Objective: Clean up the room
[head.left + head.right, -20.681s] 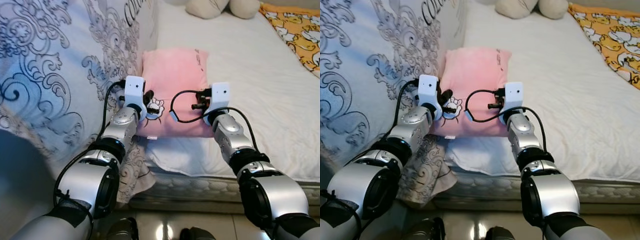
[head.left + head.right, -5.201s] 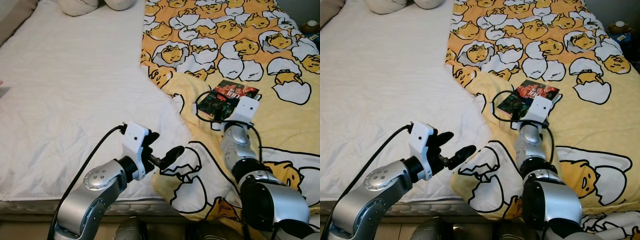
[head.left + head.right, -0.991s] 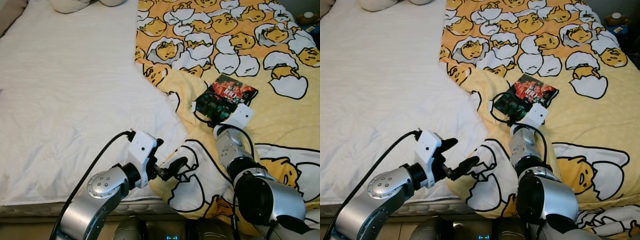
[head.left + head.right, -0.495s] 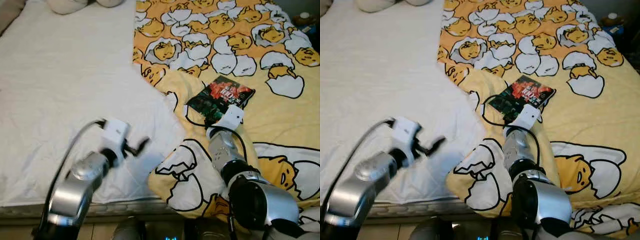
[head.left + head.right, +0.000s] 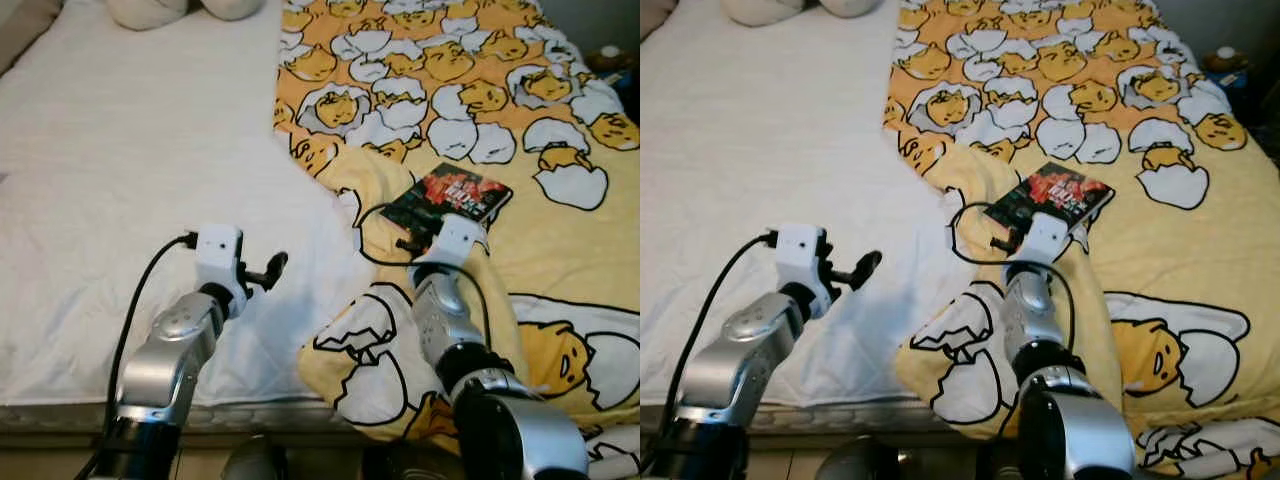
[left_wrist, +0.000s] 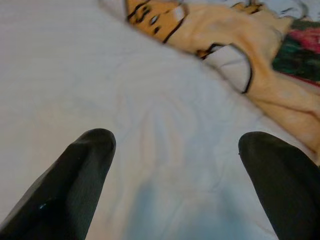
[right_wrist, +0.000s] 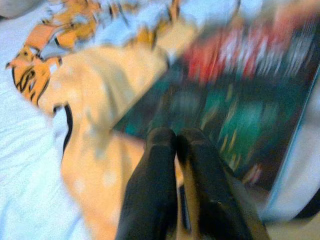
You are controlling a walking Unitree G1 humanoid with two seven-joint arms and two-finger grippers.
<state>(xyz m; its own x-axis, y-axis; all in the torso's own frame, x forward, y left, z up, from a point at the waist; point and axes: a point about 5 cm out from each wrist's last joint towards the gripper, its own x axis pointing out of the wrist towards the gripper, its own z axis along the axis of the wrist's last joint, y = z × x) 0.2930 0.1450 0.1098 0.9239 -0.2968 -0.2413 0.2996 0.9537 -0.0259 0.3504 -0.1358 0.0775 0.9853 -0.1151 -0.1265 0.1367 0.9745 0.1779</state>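
Reaching over the yellow egg-print blanket (image 5: 520, 200), your right end effector (image 7: 176, 142) has its two fingers pressed together, tips at the near edge of the dark book (image 5: 447, 197) and holding nothing. That book lies flat on the blanket, close to its folded edge. Your left end effector (image 5: 268, 268) hovers above the white sheet (image 5: 130, 180) with its fingers spread wide, well apart from the book.
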